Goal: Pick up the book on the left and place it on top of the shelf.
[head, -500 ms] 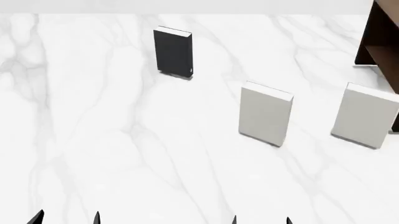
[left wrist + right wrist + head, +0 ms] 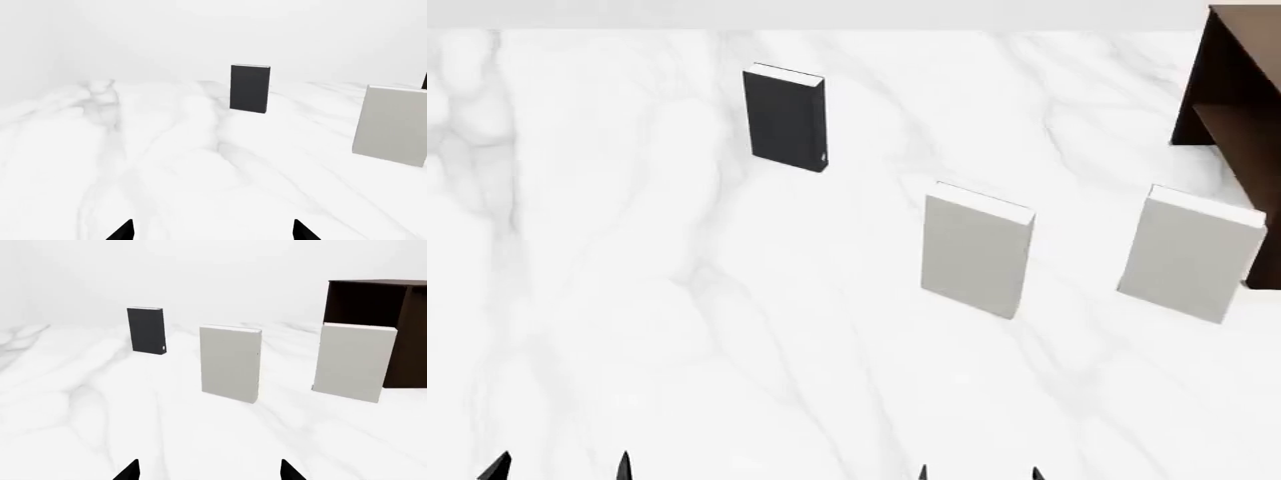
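The book (image 2: 785, 120) is thin and black with white page edges; it stands upright at the far left of the white marble surface. It also shows in the left wrist view (image 2: 250, 88) and in the right wrist view (image 2: 146, 330). The dark brown shelf (image 2: 1234, 110) stands at the far right, partly out of frame, and shows in the right wrist view (image 2: 383, 305). My left gripper (image 2: 558, 468) is open and empty at the near edge, far short of the book; its fingertips (image 2: 123, 231) are spread wide. My right gripper (image 2: 978, 474) is open and empty too.
Two larger light-grey books stand upright right of the black one: one in the middle (image 2: 974, 250), one by the shelf (image 2: 1188, 253). Both show in the right wrist view (image 2: 230, 363), (image 2: 352, 361). The marble surface (image 2: 694, 330) lies between the grippers and the books.
The head view has shifted: the books and shelf sit slightly further left and lower in frame. The gripper tips show lower at the bottom edge. Nothing was grasped.
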Available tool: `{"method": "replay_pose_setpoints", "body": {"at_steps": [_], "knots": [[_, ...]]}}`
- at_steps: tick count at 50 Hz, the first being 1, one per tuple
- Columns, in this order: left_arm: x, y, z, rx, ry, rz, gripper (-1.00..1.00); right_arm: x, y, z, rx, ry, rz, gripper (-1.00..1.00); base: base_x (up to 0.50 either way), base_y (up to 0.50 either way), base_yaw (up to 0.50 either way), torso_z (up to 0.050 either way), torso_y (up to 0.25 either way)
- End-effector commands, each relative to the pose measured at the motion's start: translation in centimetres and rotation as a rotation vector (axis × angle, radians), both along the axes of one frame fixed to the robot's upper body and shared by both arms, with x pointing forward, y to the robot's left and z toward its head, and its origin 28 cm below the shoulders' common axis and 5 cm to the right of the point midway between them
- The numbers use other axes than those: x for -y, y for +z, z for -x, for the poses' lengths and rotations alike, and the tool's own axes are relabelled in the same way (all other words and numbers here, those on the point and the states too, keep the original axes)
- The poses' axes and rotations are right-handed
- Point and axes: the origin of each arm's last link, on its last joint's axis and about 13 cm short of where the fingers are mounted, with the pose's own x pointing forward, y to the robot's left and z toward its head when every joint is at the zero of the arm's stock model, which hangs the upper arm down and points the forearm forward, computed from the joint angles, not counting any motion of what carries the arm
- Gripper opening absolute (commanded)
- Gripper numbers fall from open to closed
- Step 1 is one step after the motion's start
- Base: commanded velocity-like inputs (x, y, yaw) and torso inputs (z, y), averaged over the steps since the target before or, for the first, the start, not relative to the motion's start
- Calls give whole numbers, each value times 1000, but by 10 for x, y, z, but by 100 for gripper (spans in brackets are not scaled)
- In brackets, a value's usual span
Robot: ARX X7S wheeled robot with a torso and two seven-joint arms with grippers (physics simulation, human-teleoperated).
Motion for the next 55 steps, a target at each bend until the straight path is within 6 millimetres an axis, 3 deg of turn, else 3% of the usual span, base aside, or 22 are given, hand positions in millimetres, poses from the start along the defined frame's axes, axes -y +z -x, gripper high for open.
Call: {"method": "replay_pose_setpoints", "body": {"at_steps": [1, 11, 24, 29, 30, 34, 36, 38, 39, 43, 48, 55], "knots": [[0, 0, -1, -2, 3, 5, 100, 1, -2, 1, -6, 11, 1, 100, 0, -500, 0, 0, 0], [-1, -1, -1, -3, 8, 10, 100, 0, -3, 0, -19, 1, -9, 100, 0, -480, 0, 0, 0], [0, 1, -2, -14, 20, 10, 100, 0, 2, -1, -17, -3, -6, 100, 0, 0, 0, 0, 0], [-1, 30, -13, -27, 55, 13, 100, 1, 38, -14, -4, 28, -36, 100, 0, 0, 0, 0, 0], [-1, 50, -20, -10, 43, 19, 100, 1, 57, -22, -11, 56, -53, 100, 0, 0, 0, 0, 0], [-3, 91, -34, 21, 23, 6, 100, 6, 98, -37, -7, 80, -79, 100, 0, 0, 0, 0, 0], [-7, 126, -50, 24, 7, 19, 100, 8, 135, -50, 16, 91, -66, 100, 0, 0, 0, 0, 0], [-9, 142, -58, 30, 14, 21, 100, 9, 153, -54, 46, 90, -41, 100, 0, 0, 0, 0, 0], [-12, 160, -66, 31, 12, 25, 100, 10, 172, -60, 69, 86, -6, 100, 0, 0, 0, 0, 0], [-16, 193, -75, 64, 8, 4, 100, 14, 208, -71, 55, 104, -31, 100, 0, 0, 0, 0, 0], [-17, 205, -75, 88, 2, -16, 100, 16, 227, -75, 52, 96, -16, 100, 0, 0, 0, 0, 0], [-18, 200, -75, 87, 2, -12, 100, 14, 222, -78, 34, 102, 2, 100, 160, 0, 0, 0, 0]]}}
